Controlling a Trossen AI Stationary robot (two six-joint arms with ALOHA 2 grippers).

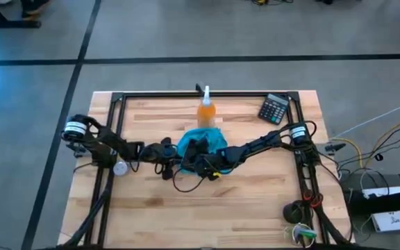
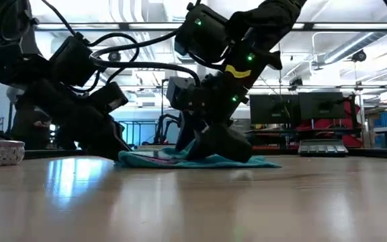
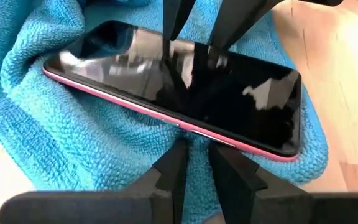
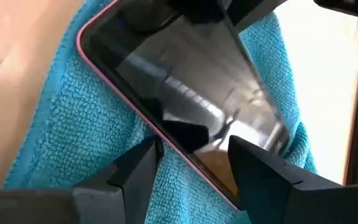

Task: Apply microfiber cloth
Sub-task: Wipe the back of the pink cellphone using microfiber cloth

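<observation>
Lying rumpled at the wooden table's [image 1: 255, 208] centre, the soft turquoise-blue microfiber cloth [image 1: 210, 139] carries a black pink-edged phone [image 3: 185, 93]. The left gripper [image 3: 191, 171], from nine o'clock, shows fingers nearly together; the right gripper [image 4: 194, 158], from three o'clock, fingers apart. An orange spray bottle [image 1: 206, 111] stands at twelve o'clock.

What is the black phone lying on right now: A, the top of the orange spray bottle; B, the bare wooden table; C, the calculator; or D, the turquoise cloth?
D: in the left wrist view the phone rests on the microfiber cloth, which shows all around its pink edge.
</observation>
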